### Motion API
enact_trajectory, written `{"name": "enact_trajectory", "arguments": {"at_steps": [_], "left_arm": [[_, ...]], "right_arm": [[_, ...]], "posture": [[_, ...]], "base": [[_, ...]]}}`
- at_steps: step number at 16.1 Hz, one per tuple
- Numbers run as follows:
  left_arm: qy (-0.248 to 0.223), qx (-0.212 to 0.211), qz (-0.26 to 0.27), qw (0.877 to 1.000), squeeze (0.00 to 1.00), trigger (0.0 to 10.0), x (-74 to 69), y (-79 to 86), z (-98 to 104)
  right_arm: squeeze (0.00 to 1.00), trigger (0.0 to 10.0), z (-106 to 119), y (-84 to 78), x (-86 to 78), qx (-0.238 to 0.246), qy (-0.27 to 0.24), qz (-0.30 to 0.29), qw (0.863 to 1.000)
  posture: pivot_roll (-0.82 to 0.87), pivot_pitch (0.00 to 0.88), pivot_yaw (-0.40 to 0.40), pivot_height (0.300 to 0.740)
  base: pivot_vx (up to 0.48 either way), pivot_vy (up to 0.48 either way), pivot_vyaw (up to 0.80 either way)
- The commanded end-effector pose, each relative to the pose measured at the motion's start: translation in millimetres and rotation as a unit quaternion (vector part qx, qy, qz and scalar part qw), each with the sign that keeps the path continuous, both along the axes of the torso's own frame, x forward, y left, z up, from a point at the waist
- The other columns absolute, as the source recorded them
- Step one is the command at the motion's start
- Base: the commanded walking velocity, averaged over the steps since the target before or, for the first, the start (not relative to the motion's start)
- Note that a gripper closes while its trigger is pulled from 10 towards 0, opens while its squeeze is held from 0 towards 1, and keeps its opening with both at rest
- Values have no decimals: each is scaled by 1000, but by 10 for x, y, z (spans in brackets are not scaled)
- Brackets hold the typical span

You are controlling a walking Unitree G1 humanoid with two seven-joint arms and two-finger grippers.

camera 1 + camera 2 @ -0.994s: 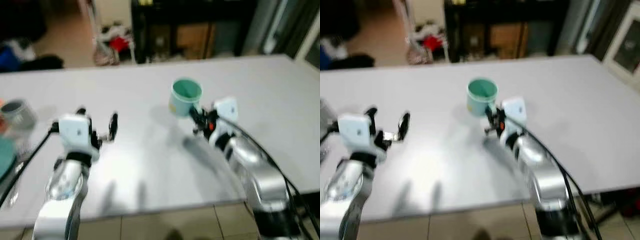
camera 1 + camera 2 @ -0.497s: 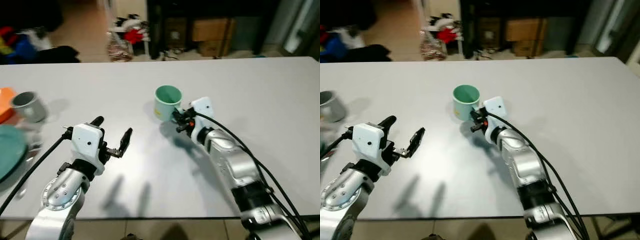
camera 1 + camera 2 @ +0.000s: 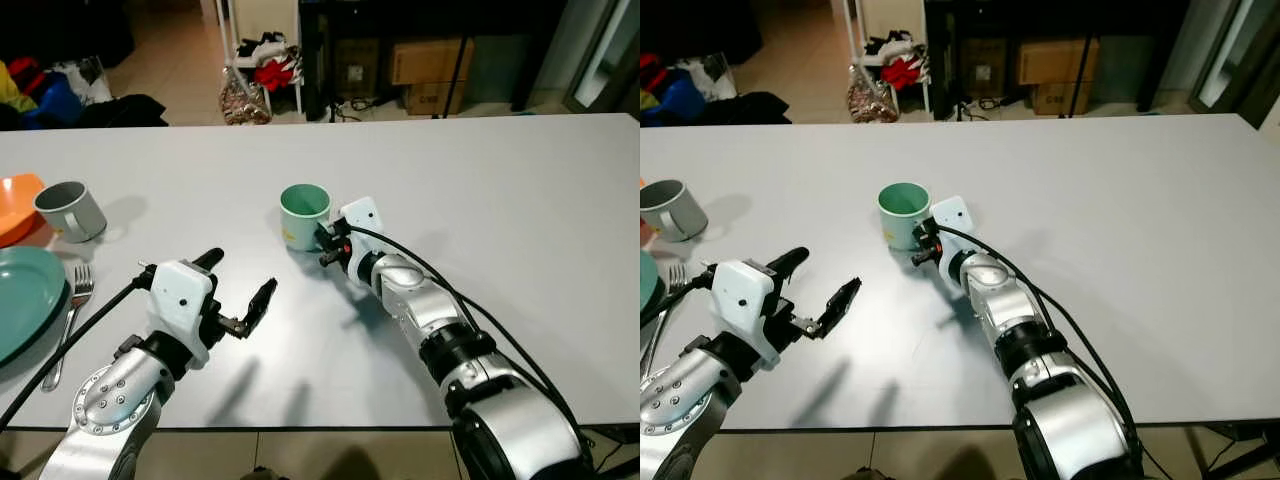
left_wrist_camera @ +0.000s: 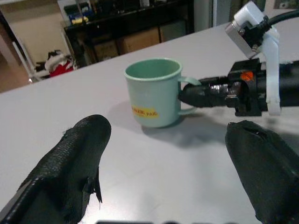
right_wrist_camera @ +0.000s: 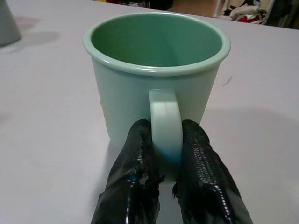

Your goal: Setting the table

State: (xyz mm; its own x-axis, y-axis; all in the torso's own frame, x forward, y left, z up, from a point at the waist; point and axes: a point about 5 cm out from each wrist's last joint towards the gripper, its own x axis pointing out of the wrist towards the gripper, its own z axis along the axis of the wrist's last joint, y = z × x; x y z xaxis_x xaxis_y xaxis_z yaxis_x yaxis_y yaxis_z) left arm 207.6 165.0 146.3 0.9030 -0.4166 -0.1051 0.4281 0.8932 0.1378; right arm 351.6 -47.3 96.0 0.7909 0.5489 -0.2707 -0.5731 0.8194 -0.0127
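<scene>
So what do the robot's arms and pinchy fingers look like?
Both arms are shiny silver tubes with black cables running along them. Each wrist carries a white boxy block. The left gripper and right gripper each have two long black fingers with rough, textured pads. A small orange-red marking sits by the right wrist.

The white table (image 3: 520,190) carries a green mug (image 3: 303,215) standing upright near its middle. At the robot's left stand a grey mug (image 3: 70,210), a fork (image 3: 68,322), a green plate (image 3: 18,300) and an orange dish (image 3: 15,203).
</scene>
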Motion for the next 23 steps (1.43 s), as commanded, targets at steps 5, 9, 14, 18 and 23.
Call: {"name": "enact_trajectory", "arguments": {"at_steps": [5, 9, 14, 18, 23], "left_arm": [[28, -2, -33, 999, 0, 10000, -106, -51, -29], [31, -4, -29, 999, 0, 10000, -110, -49, -35], [30, -8, -30, 999, 0, 10000, -106, -65, -35], [26, -11, -26, 999, 0, 10000, -128, -69, -31], [19, -45, -8, 999, 0, 10000, -219, -71, -6]], "right_arm": [[0, 10000, 35, 73, 56, -15, -18, -3, 1000], [514, 10000, -41, 83, 26, -22, -7, 4, 1000], [1000, 10000, -39, 60, 28, -16, -14, 6, 1000], [1000, 10000, -33, -134, -29, 31, -34, 11, 999], [1000, 10000, 211, -703, -737, 93, -64, 37, 993]], "posture": [[-44, 0, 57, 740], [-46, 0, 56, 740], [-54, 0, 53, 740], [-53, 0, 44, 740], [-79, 0, 59, 740]], "base": [[0, 0, 0], [0, 0, 0], [0, 0, 0], [0, 0, 0], [0, 0, 0]]}}
